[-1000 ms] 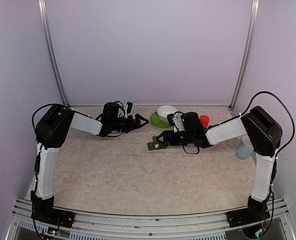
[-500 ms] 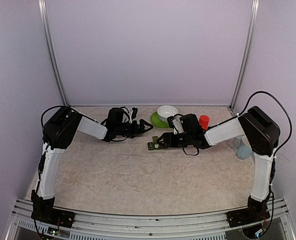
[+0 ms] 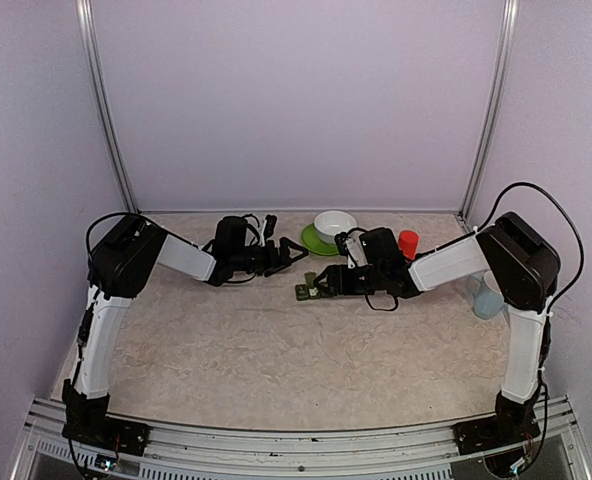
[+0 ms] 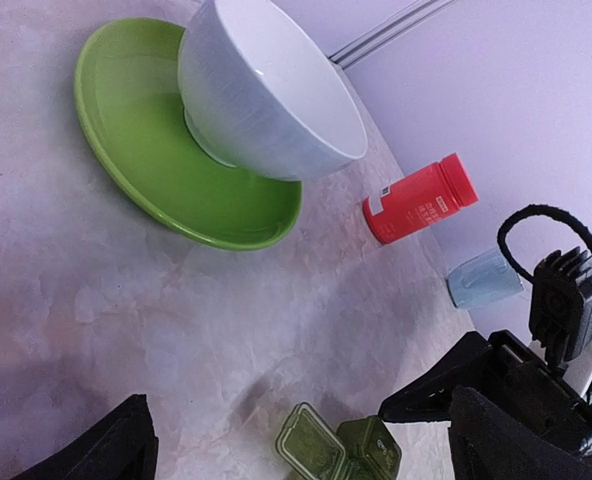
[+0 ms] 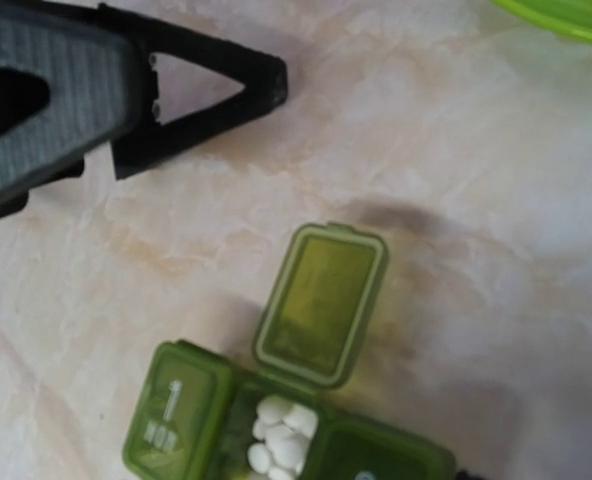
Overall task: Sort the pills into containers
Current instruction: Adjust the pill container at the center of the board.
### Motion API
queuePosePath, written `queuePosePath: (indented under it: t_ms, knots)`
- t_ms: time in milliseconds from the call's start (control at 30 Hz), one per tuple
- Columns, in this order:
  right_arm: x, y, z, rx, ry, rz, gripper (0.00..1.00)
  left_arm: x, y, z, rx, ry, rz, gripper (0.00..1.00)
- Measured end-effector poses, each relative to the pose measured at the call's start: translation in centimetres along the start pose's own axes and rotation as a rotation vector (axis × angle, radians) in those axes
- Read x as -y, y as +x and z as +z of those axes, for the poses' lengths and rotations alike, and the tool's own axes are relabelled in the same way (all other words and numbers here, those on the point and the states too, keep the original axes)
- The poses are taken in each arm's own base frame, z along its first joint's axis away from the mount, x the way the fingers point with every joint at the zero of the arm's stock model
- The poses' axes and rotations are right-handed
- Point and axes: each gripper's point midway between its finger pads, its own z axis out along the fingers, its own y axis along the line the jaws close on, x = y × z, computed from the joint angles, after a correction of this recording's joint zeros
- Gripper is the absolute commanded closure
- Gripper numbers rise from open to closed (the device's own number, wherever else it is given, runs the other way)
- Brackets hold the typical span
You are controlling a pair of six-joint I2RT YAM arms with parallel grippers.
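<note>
Just in front of the lime-green round plate (image 4: 126,125), on the marbled counter (image 3: 276,350), lay the small dark green plastic strip of three joined lidded containers (image 5: 296,345), with one lid flipped up beside a heap of white pills (image 5: 276,435). The right claw (image 3: 321,284) hovered over it; its jaws stood partly open. The left claw (image 3: 294,252) gaped wide and empty, left of the plate. A white ceramic bowl (image 4: 266,100) sat on the plate.
</note>
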Motion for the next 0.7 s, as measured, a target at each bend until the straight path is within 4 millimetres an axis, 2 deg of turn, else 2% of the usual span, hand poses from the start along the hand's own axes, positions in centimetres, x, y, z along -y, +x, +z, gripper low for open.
queuePosePath:
  t_ms: [267, 567, 700]
  knots:
    - [0.0, 0.0, 0.0, -0.002, 0.0, 0.001, 0.36, 0.7, 0.1, 0.1, -0.002, 0.037, -0.011, 0.01]
    - [0.3, 1.1, 0.5, -0.031, -0.008, 0.02, 0.49, 2.1, 1.8, 1.2, -0.036, 0.073, -0.016, 0.02]
    - [0.3, 1.3, 0.6, -0.039, -0.014, 0.023, 0.51, 2.6, 2.3, 1.4, -0.05, 0.089, -0.014, 0.02]
